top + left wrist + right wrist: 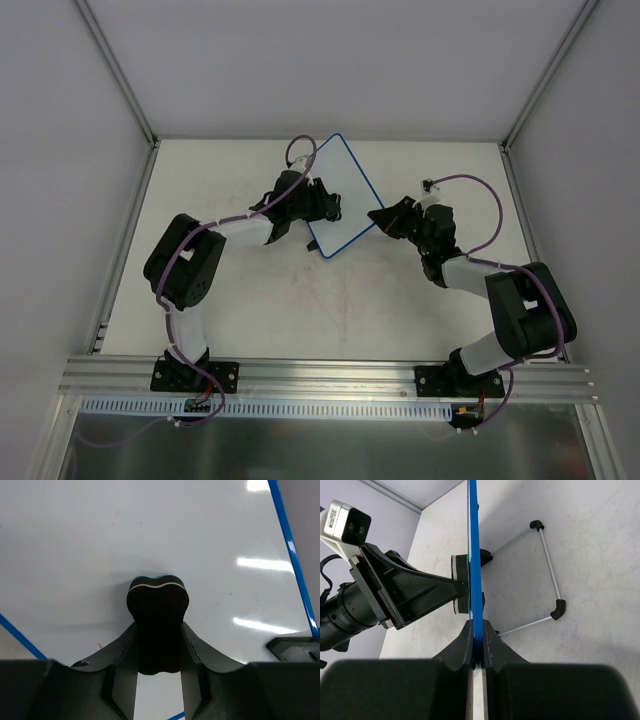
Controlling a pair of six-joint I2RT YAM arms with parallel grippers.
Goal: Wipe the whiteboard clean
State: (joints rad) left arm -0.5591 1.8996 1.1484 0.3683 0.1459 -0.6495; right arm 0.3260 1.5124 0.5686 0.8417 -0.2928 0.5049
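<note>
The whiteboard, white with a thin blue rim, stands tilted on the table's far middle. My right gripper is shut on its right edge; in the right wrist view the blue rim runs edge-on between my fingers. My left gripper is shut on a small black bone-shaped eraser and presses it against the board's white face. The eraser also shows in the right wrist view, against the board's left side. A tiny red mark sits near my left finger.
The board's wire stand with black end caps rests on the table behind the board. Metal frame posts and grey walls enclose the table. The left arm's wrist camera is close to the board.
</note>
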